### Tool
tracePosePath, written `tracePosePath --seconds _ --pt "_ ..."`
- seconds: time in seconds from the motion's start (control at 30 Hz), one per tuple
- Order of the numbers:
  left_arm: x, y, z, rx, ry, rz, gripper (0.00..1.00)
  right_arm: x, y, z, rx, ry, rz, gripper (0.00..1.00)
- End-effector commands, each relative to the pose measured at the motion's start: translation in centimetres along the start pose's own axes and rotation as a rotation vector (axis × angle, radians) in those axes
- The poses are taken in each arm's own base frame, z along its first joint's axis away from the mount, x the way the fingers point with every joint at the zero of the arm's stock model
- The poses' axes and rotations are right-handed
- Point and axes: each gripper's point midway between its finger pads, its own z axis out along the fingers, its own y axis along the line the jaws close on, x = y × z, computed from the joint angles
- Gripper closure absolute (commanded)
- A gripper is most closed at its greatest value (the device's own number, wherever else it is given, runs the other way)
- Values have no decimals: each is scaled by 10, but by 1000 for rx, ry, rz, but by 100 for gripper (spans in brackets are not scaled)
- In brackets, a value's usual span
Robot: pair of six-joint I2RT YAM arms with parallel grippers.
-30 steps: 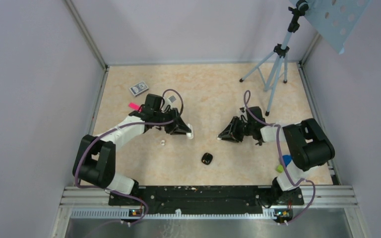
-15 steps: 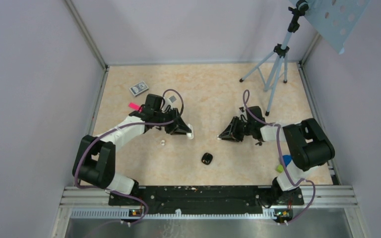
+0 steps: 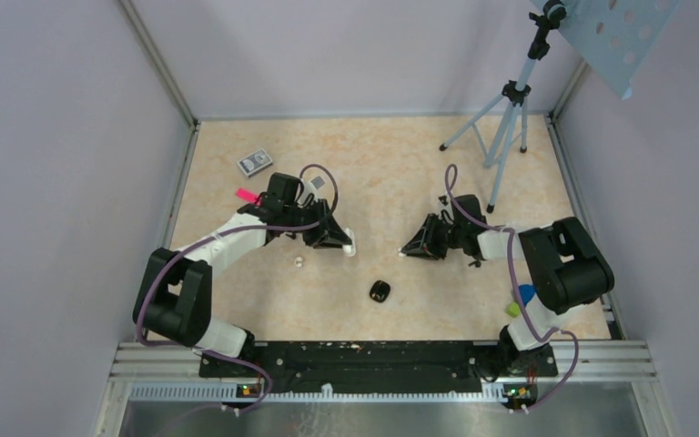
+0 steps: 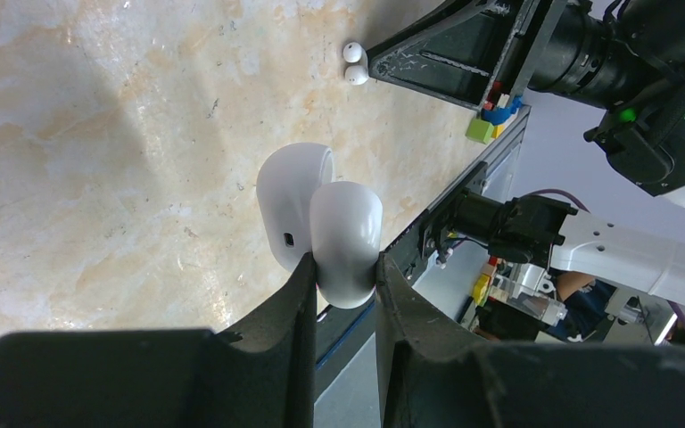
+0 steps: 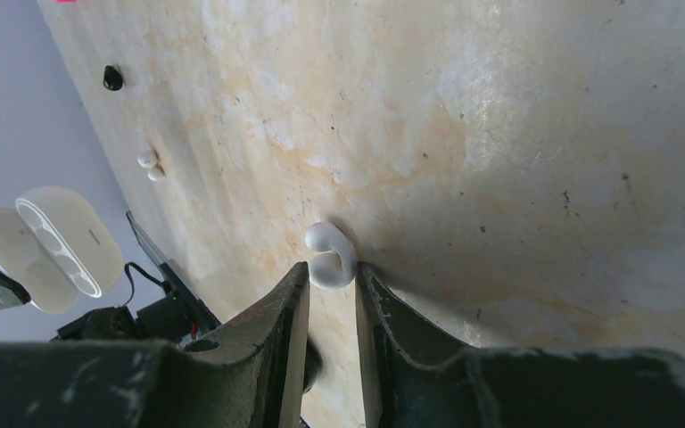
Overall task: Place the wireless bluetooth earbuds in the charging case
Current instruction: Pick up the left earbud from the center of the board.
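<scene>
Beige tabletop [image 3: 391,164]: both arms stretch low toward its middle. Left gripper [image 4: 345,266] clamps the open case [image 4: 321,214]; right gripper [image 5: 333,270] is part open around an earbud [image 5: 325,245] lying on the table.

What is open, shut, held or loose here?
charging case: open, both slots empty, held
left gripper: shut on the charging case
right gripper: part open around the first earbud
first earbud: on the table between the right gripper's fingers
second earbud: lying loose, untouched
</scene>
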Motion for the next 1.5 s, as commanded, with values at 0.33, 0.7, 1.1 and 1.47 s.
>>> tracePosePath --seconds 0.33,0.7,1.1,1.47 --pt "2 -5 1 22 9 50 100 -8 17 4 -34 -16 -103 75" --pt "5 -7 5 30 23 47 100 -4 -1 9 131 -9 -152 72" --pt "6 -9 5 23 15 56 100 8 -9 16 224 10 -242 72" --pt "4 -17 6 33 27 76 100 8 2 13 228 -10 -283 82"
